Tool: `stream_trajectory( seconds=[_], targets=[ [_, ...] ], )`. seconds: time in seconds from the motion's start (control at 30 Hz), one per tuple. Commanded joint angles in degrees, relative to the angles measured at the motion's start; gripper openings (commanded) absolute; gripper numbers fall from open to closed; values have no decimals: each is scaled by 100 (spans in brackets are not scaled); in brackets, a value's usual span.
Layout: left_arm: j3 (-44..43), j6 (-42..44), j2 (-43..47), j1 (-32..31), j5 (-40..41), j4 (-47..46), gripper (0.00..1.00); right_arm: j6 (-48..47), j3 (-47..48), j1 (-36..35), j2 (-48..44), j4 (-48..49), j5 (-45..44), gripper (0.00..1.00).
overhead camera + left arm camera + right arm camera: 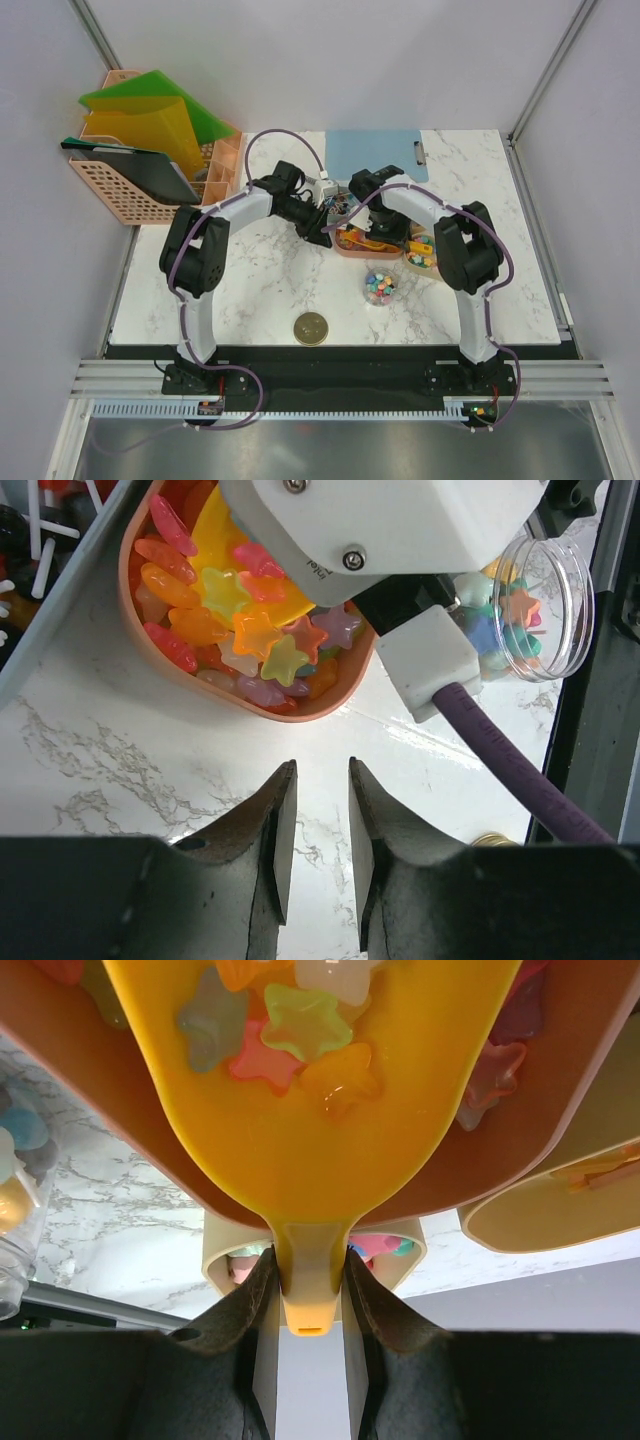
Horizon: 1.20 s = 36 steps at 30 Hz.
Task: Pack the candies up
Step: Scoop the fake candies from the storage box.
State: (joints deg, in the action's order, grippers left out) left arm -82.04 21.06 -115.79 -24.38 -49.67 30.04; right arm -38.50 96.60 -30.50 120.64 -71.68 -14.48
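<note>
Star-shaped candies in orange, red and pastel colours fill a pink bowl, which also shows in the top view. My right gripper is shut on the handle of the orange scoop. The scoop lies over the pink bowl and holds several star candies. A clear jar holds pastel candies and also shows in the left wrist view. My left gripper is open and empty, low over the marble just left of the pink bowl.
A beige bowl with mixed candies stands right of the pink bowl. The round gold lid lies near the front edge. A peach basket with folders stands at the back left. A blue clipboard lies at the back.
</note>
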Motion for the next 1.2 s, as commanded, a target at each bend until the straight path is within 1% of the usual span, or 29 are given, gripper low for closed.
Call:
stream_trajectory(
  seconds=[0.0, 0.03, 0.07, 0.27, 0.3, 0.4, 0.5, 0.57, 0.6, 0.67, 0.73, 0.77, 0.8, 0.87, 0.9, 1.07, 1.17],
  targets=[
    [92, 21, 329, 12, -210, -25, 34, 176, -141, 35, -242, 216, 314, 20],
    [100, 38, 355, 12, -210, -16, 35, 176, -150, 35, -269, 216, 349, 26],
    [118, 65, 364, 12, -210, -16, 35, 176, -176, 35, -286, 207, 402, 29],
    [144, 100, 408, 30, -183, 46, 35, 176, -317, 123, -480, 198, 727, 43],
    [144, 100, 417, 30, -183, 54, 35, 176, -334, 176, -515, 190, 814, 47],
    [153, 100, 425, 30, -175, 63, 35, 150, -370, 290, -594, 198, 1034, 51],
    [153, 118, 425, 21, -157, 90, 35, 159, -343, 395, -594, 216, 1149, 53],
    [153, 109, 434, 30, -148, 98, 35, 141, -352, 440, -603, 225, 1228, 50],
    [145, 109, 434, 30, -140, 107, 34, 141, -352, 492, -603, 225, 1254, 42],
    [136, 118, 443, 30, -122, 116, 34, 141, -396, 536, -586, 225, 1272, 37],
    [136, 118, 443, 30, -87, 142, 34, 141, -466, 571, -585, 251, 1290, 28],
    [136, 126, 443, 30, -87, 142, 34, 124, -492, 580, -585, 260, 1299, 22],
    [136, 127, 443, 30, -43, 160, 34, 106, -527, 598, -612, 268, 1299, 14],
    [136, 153, 452, 30, -17, 160, 34, 80, -633, 607, -647, 356, 1299, 6],
    [144, 153, 452, 30, 18, 186, 34, 71, -659, 615, -682, 391, 1290, 1],
    [171, 214, 487, 39, 142, 212, 34, 106, -721, 616, -963, 751, 1124, 0],
    [197, 241, 496, 48, 194, 213, 34, -51, -651, 624, -1077, 866, 1044, 0]
  ],
)
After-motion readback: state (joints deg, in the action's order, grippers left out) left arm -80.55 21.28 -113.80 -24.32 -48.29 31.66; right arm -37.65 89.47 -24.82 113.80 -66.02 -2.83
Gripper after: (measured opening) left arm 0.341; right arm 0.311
